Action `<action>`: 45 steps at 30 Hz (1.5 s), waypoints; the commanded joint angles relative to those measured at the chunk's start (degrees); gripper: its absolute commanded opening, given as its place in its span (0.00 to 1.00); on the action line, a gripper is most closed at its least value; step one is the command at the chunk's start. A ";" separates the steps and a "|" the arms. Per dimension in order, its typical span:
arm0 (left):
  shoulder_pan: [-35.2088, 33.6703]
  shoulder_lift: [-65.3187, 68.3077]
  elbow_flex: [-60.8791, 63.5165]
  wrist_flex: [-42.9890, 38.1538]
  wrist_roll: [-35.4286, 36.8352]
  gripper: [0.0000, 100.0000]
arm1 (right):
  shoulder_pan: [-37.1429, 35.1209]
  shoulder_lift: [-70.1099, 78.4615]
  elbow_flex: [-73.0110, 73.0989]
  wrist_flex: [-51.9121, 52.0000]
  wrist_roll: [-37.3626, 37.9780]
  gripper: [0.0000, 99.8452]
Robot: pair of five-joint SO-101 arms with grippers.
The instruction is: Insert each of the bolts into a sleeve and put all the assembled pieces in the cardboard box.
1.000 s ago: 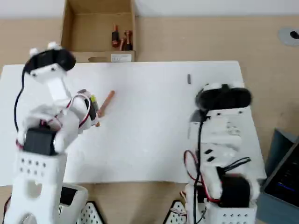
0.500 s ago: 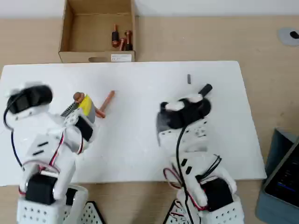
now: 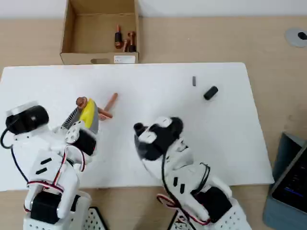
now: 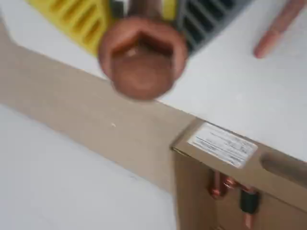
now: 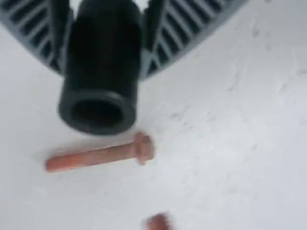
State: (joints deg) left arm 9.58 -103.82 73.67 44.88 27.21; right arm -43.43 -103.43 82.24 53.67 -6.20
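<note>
My left gripper [image 3: 86,109], with its yellow finger, is shut on a copper bolt [image 3: 81,101] held up off the white mat [image 3: 153,86]; its hex head [image 4: 142,57] faces the left wrist camera. My right gripper [image 3: 141,130] at the mat's centre is shut on a black sleeve [image 5: 102,72], open end outward. A loose bolt [image 3: 111,101] [image 5: 100,154] lies on the mat between the grippers. The held bolt's shank is partly hidden beside the left gripper. Another black sleeve [image 3: 210,92] lies at the far right. The cardboard box [image 3: 72,33] behind the mat holds assembled pieces [image 3: 124,40].
A small dark piece [image 3: 194,81] lies near the mat's far edge. A dark grey case [image 3: 290,177] stands off the mat at the right. The wooden tabletop [image 3: 216,40] surrounds the mat. The box's labelled front wall [image 4: 225,146] stands just beyond the left gripper.
The right arm swung from the mat's right side to its centre with a black sleeve, uncovering the other sleeve. The left arm kept hold of a bolt.
</note>
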 commanded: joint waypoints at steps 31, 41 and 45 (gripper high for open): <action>14.95 -0.66 -6.33 6.33 -0.09 0.00 | -2.07 -9.71 1.98 -5.01 15.47 0.01; 11.78 -0.75 -3.78 1.76 -2.37 0.00 | -2.07 -9.71 1.71 -4.66 15.56 0.01; 13.01 -0.75 -4.13 4.48 -2.37 0.00 | -2.07 -9.71 1.71 -4.75 15.56 0.01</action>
State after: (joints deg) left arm 21.80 -103.91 70.51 48.57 25.45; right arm -44.75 -103.43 85.76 50.33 8.75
